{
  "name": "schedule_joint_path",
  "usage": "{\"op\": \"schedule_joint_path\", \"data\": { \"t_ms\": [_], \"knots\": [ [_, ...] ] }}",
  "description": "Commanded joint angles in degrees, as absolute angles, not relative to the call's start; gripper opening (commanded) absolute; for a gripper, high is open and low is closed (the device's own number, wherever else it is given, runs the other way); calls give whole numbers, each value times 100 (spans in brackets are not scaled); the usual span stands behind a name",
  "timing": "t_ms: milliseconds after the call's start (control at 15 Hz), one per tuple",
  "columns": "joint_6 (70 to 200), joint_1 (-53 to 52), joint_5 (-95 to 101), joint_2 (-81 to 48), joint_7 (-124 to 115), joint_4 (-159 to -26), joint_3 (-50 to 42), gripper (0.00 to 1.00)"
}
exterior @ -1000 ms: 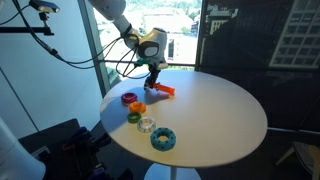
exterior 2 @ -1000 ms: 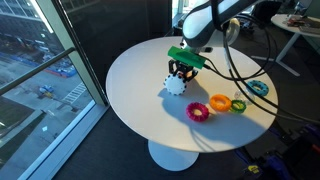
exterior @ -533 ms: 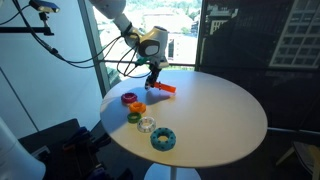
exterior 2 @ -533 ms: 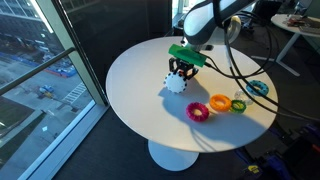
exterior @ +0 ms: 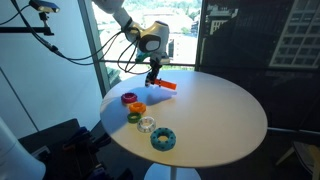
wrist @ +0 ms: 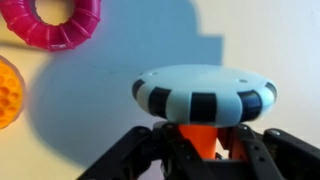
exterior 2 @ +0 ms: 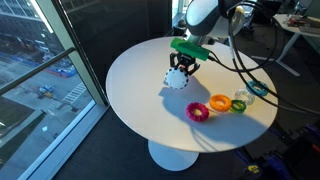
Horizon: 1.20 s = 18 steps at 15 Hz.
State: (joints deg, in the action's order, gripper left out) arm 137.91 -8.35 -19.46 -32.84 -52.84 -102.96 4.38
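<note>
My gripper [wrist: 203, 152] is shut on the orange stem [wrist: 198, 132] of a toy piece. The stem ends in a pale disc with black stripes [wrist: 205, 95], which fills the middle of the wrist view. The disc casts a broad shadow on the white round table [exterior: 210, 115], and the piece appears to hang just above it. In both exterior views the gripper [exterior: 152, 79] [exterior 2: 182, 67] stands near the table's window side with the orange piece [exterior: 164, 86] and its disc [exterior 2: 177, 82] below it. A magenta ring [wrist: 55, 22] [exterior 2: 197, 111] lies closest.
Several coloured rings lie on the table: an orange ring [exterior 2: 220, 102] [wrist: 8, 92], a green-yellow ring [exterior 2: 239, 104], a teal ring [exterior: 163, 139] [exterior 2: 259, 88] and a clear ring [exterior: 147, 125]. Cables hang from the arm. Windows stand just past the table's edge.
The gripper has risen a little with the orange piece and its disc. The rings have not moved.
</note>
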Motion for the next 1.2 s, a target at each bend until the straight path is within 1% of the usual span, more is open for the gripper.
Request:
{"op": "schedule_joint_path", "data": {
  "t_ms": [0, 1133],
  "knots": [
    [13377, -670, -2170, -3045, -4964, -10290, 536, 15],
    [11379, -484, -2496, -2794, -4106, -9961, 467, 15]
  ]
}}
